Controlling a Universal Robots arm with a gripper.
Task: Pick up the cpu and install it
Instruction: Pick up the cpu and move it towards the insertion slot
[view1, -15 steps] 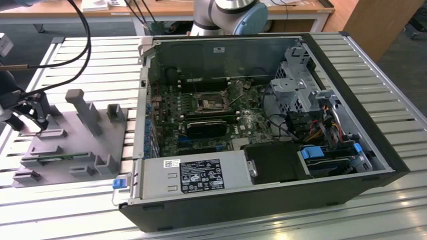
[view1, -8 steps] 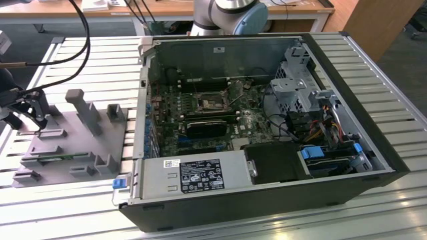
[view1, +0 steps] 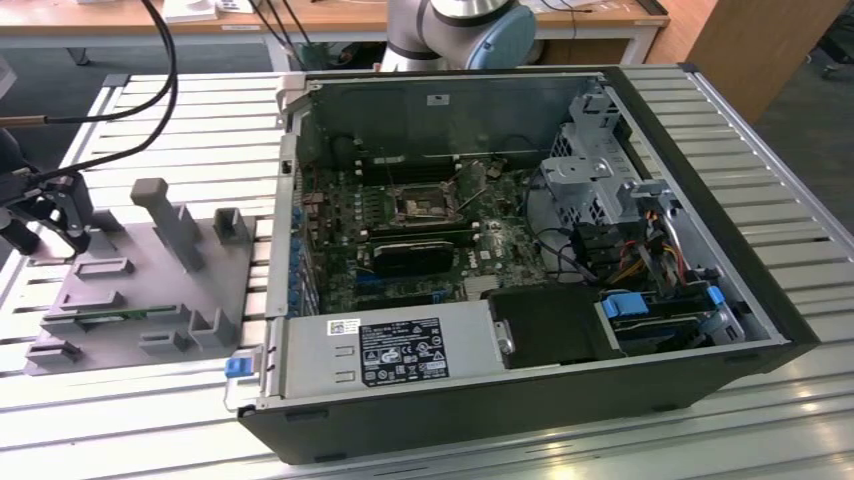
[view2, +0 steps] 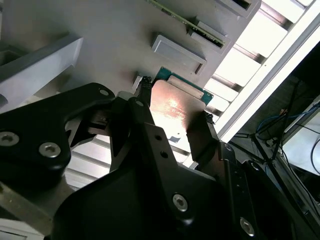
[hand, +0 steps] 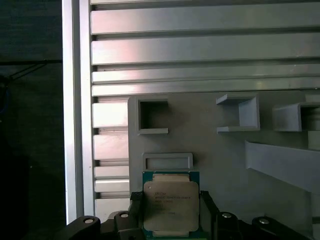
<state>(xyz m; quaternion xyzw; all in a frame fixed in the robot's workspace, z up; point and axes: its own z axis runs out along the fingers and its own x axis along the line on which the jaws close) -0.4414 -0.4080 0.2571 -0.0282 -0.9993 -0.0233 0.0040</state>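
Gripper (view1: 47, 238): black two-finger tool at the outer edge of the grey plastic fixture plate (view1: 147, 290), hanging low over it.
Gripper state: mostly open. In the first wrist view one finger (hand: 136, 206) lies against each of two opposite edges of the chip, gripping it between them.
Cpu: small flat square cpu (hand: 170, 204) with a silvery metal top plate and a thin green rim, sitting directly between the fingertips. In the second wrist view its plate (view2: 172, 107) glints between the two black fingers.
Cpu height: it is lifted clear of the fixture plate.
Just beyond the fingertips: a low raised rectangular frame (hand: 167, 161) moulded into the fixture plate, close to the chip's far edge.
Further beyond the fingertips: two open-sided square pockets (hand: 152, 117) (hand: 239, 113) on the same plate.
Under the gripper: the fixture plate lies on a ribbed aluminium slat table (hand: 200, 50).
Well apart from the gripper, toward the exterior view's right: a black tower computer case (view1: 534, 405) lying on its side with the panel off.
Inside the case: a dark square socket frame (view1: 424, 205) on the motherboard, with a long black rectangular card (view1: 414, 255) just beside it.
Case's near end: a grey metal power supply box (view1: 387, 350).
Arm base (view1: 454, 25): pale grey and blue, behind the case, far from the gripper.
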